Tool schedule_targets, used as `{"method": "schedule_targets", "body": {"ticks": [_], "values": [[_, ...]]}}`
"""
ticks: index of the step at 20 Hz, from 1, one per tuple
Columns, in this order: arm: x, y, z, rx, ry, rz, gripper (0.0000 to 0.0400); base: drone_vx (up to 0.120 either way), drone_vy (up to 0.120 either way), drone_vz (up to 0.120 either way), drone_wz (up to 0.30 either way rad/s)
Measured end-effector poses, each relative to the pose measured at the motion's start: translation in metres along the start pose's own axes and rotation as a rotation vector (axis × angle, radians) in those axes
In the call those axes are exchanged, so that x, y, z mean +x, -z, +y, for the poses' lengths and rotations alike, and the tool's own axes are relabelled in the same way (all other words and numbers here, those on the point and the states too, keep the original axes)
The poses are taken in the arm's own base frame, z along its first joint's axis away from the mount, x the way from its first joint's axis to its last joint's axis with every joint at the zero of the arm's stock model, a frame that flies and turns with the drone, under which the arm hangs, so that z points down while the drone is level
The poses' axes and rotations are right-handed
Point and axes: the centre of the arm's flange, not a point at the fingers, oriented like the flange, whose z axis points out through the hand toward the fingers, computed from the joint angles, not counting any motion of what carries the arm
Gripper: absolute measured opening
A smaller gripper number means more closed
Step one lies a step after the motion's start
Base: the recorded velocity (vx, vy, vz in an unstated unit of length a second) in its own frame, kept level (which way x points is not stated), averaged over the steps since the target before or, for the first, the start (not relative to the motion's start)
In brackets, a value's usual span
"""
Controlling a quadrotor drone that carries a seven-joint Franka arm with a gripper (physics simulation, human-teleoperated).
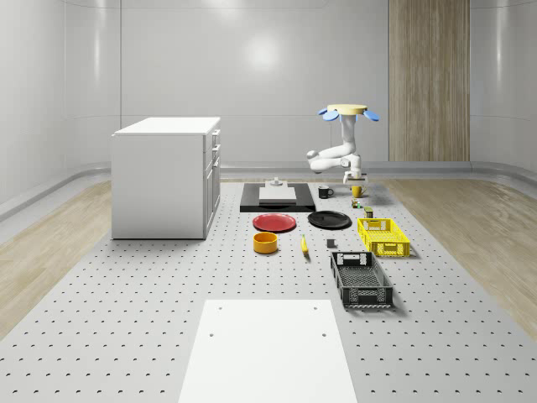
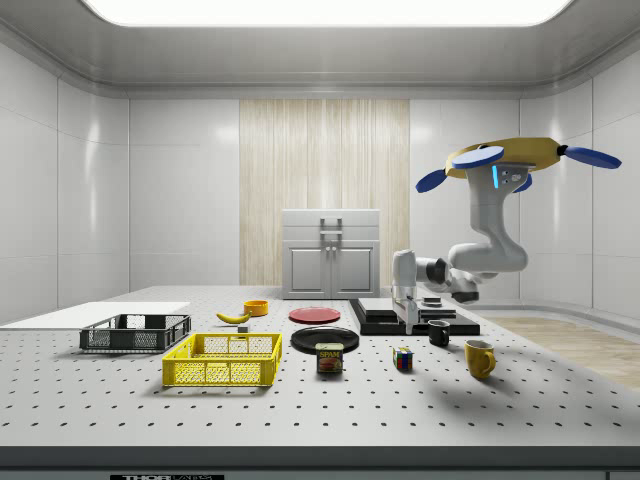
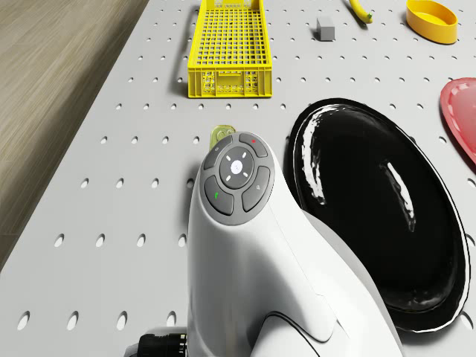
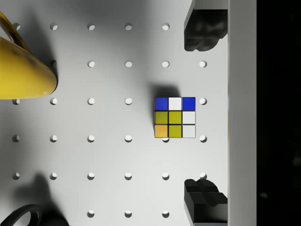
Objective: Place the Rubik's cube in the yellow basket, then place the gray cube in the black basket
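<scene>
A: Gripper [image 4: 203, 115]?
B: Fingers [image 4: 202, 30] spread wide, nothing between them, hanging above the table [image 4: 94, 155]. Rubik's cube [image 4: 175, 117] sits right below it, slightly off-centre.
A: Around it?
B: Yellow mug [image 4: 21, 66] off to one side, yellow basket [image 2: 224, 360] further out, black basket [image 2: 136, 332] beyond. Drone [image 2: 510, 158] hovers above.

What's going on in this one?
A simulated drone with an arm hovers over the far end of the table, its open pincer hanging above the Rubik's cube without touching it. The cube sits on the table between a yellow mug and a can. The yellow basket and black basket hold nothing yet, and the gray cube sits on the table beside the yellow basket.
</scene>
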Motion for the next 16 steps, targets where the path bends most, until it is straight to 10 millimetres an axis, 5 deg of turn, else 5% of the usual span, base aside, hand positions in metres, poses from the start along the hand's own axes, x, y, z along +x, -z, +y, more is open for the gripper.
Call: {"method": "schedule_targets", "body": {"ticks": [5,10,16], "values": [[0.0,0.0,0.0,0.0,0.0,0.0,0.04,0.088,0.0,-0.12,0.0],[0.0,0.0,0.0,0.0,0.0,0.0,0.04,0.0,-0.04,-0.12,0.0],[0.0,-0.0068,0.0,0.0,0.0,0.0,0.04,0.0,0.0,0.0,0.0]]}}
